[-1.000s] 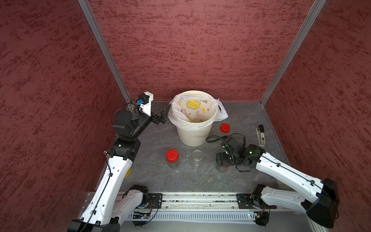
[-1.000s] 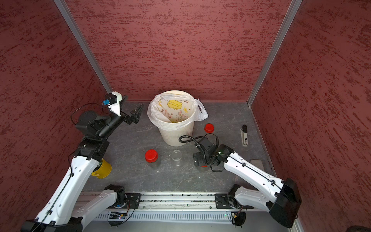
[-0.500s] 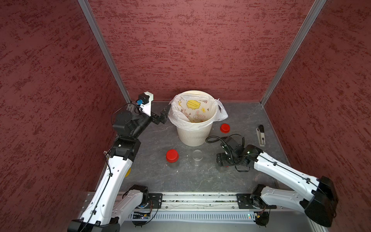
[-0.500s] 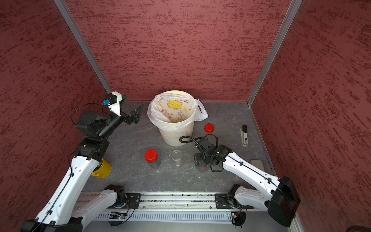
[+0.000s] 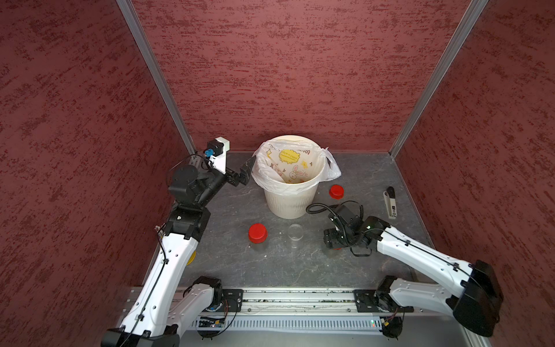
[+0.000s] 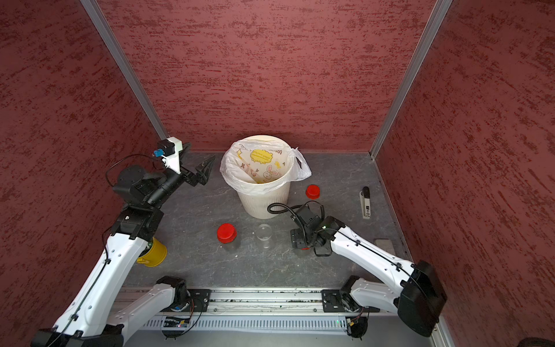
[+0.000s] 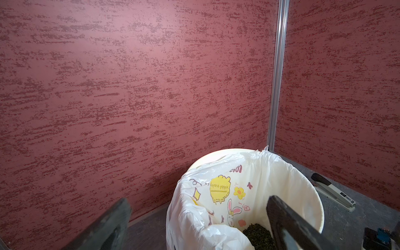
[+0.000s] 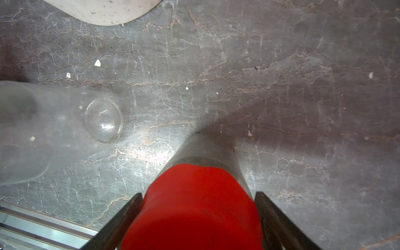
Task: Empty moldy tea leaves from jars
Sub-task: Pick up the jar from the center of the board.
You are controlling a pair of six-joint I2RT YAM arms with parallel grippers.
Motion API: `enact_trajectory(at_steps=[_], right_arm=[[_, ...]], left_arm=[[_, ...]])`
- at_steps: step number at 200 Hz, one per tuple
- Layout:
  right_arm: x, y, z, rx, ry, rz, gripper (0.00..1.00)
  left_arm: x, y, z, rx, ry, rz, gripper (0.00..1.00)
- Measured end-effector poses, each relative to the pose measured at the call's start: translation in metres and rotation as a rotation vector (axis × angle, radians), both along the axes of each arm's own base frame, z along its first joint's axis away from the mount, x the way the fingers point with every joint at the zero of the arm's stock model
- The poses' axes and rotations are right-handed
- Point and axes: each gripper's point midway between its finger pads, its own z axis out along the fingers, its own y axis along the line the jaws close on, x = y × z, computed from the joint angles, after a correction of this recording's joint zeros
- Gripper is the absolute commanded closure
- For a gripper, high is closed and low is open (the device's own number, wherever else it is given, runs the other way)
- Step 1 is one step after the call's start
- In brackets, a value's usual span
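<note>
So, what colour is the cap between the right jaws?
The cap is bright red; the right wrist view shows it best.

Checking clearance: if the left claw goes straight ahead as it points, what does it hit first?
Probably the red back wall; the open left claw points about level, above the cream ribbed bin's rim. Depth is unclear.

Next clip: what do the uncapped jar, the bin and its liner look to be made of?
The uncapped jar: clear and glossy, glass or hard plastic, cannot tell which; the table shows through its wall.
The bin: cream, matte, ribbed wall, probably moulded plastic.
The liner: thin white printed plastic film, by its crinkles and loose drape over the rim.
</note>
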Motion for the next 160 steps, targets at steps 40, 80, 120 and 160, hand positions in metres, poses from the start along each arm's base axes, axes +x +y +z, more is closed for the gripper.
enact_trajectory(at_steps=[40, 80, 120, 160], right_arm=[[0.003, 0.001, 0.0, -0.005, -0.012, 0.007, 0.24], [0.006, 0.003, 0.0, -0.006, -0.025, 0.014, 0.32], [0.008, 0.004, 0.0, -0.006, -0.034, 0.025, 0.39], [0.011, 0.004, 0.006, -0.021, -0.047, 0.037, 0.46]], left_arm=[[0.0, 0.0, 0.0, 0.0, 0.0, 0.0, 0.0], [0.0, 0.0, 0.0, 0.0, 0.0, 0.0, 0.0], [0.0, -0.001, -0.001, 0.003, 0.001, -0.007, 0.0], [0.002, -0.005, -0.006, 0.014, 0.017, -0.029, 0.0]])
